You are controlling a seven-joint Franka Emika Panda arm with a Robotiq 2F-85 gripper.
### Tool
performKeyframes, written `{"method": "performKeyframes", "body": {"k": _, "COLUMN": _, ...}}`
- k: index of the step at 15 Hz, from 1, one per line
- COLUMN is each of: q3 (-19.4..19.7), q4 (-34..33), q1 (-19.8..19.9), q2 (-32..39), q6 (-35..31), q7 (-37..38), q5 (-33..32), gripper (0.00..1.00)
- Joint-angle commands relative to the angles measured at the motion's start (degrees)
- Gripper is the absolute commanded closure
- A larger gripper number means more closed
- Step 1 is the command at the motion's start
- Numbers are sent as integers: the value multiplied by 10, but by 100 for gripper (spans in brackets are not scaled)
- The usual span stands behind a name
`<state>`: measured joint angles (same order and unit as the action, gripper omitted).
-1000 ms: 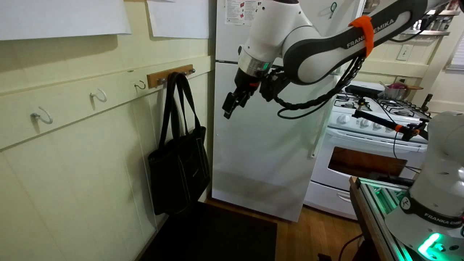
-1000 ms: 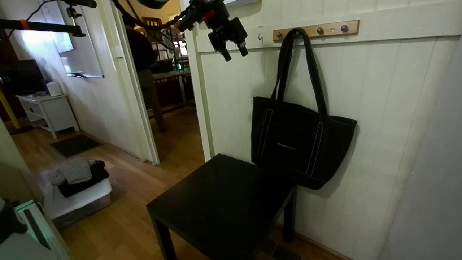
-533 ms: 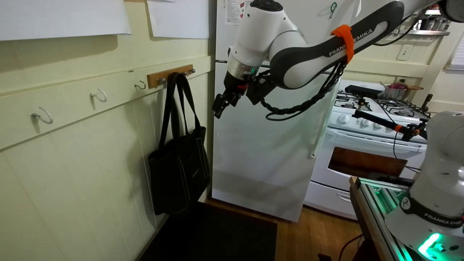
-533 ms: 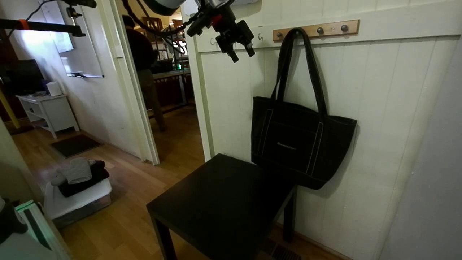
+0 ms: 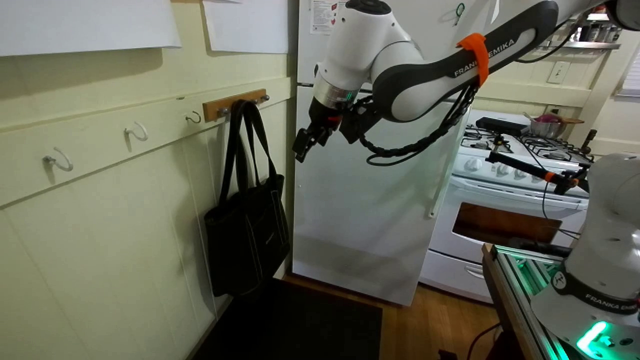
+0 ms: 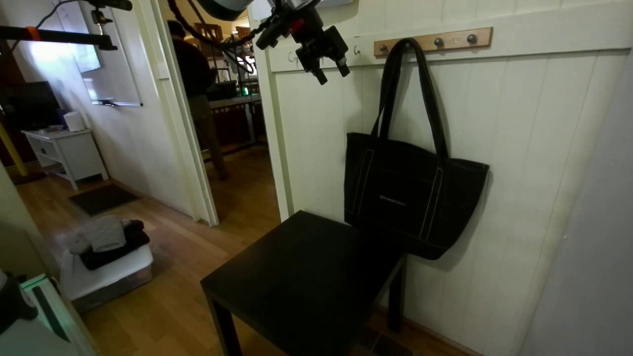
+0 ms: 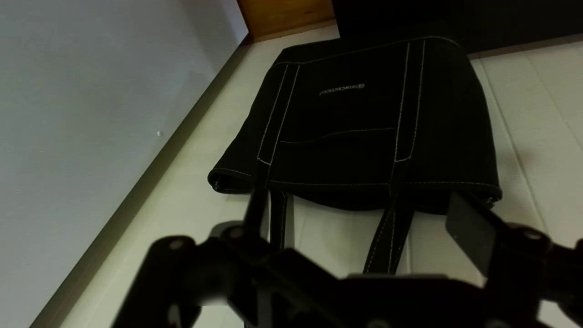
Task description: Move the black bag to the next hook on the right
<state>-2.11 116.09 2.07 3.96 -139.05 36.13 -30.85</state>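
Fingers (image 6: 343, 69) stand spread wide with nothing between them in their grip, out from the wall (image 6: 534, 138) and apart from the bag (image 6: 415, 195). It hangs by its straps (image 6: 391, 84) from the wooden rack (image 6: 455, 45); the peg bearing it is hard to make out behind them. Approach looks to be the step in hand. Best come in near the top of the straps, gather them all just below the peg, and lift up and outward until clear before going sideways; a missed strap could snag. Then lower them fully over the next peg (image 6: 438, 42) to the right.
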Motion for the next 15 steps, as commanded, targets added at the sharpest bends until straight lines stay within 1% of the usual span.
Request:
{"method": "performKeyframes", "body": {"k": 1, "q3": 20, "q4": -26, "q1": -21, "q2": 26, "q6": -18, "q7": 36, "q5": -69, "gripper": 0}}
{"method": "performKeyframes", "body": {"k": 3, "q3": 27, "q4": -46, "q1": -27, "q2": 45, "q6": -31, "q7": 61, "q5": -125, "gripper": 0}}
{"method": "performKeyframes", "body": {"k": 6, "q3": 38, "q4": -72, "q1": -34, "q2": 76, "q6": -56, "q7": 96, "q5": -182, "gripper": 0}}
{"method": "performKeyframes", "body": {"k": 11, "q3": 57, "q4": -124, "q1": -48, "q2": 135, "q6": -95, "q7": 125, "q5": -223, "gripper": 0}}
{"method": "performKeyframes", "body": {"k": 15, "q3": 75, "q4": -172, "q1": -61, "q2": 177, "q6": -98, "q7": 142, "q5": -263, "gripper": 0}}
